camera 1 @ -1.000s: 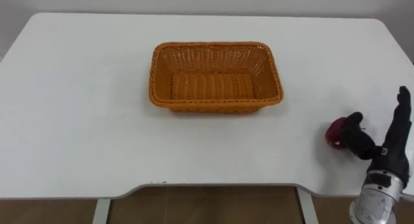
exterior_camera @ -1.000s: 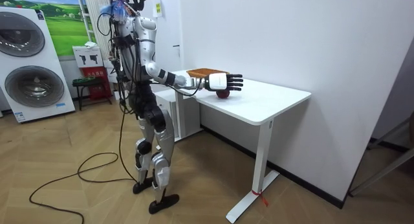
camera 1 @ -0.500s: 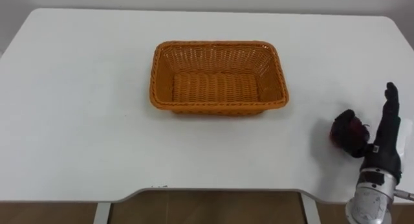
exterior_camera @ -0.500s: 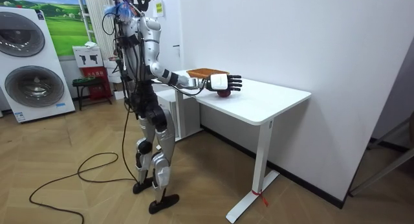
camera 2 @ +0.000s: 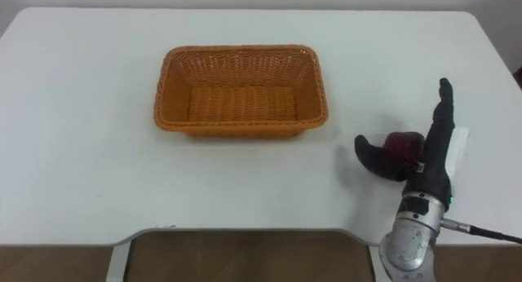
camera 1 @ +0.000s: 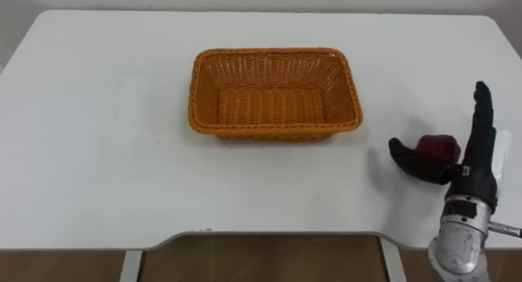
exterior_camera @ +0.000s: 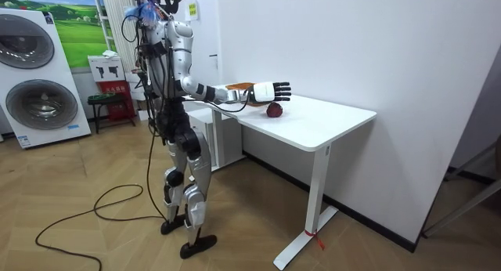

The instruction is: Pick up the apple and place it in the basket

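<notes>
Since a second ago the right hand (camera 1: 469, 174) has swung its thumb off the apple (camera 1: 437, 144) and out wide, and in the room view it sits higher over the tabletop. On the white table (camera 1: 98, 152), the empty basket (camera 1: 269, 134) waits mid-surface, well apart from the fruit, and is likely the drop-off. The hand stands on edge at the table's right side, fingers straight and pointing away, thumb splayed to the left. It is wide open and grips nothing. Between thumb and fingers the apple rests on the table, seemingly framed for a grasp.
</notes>
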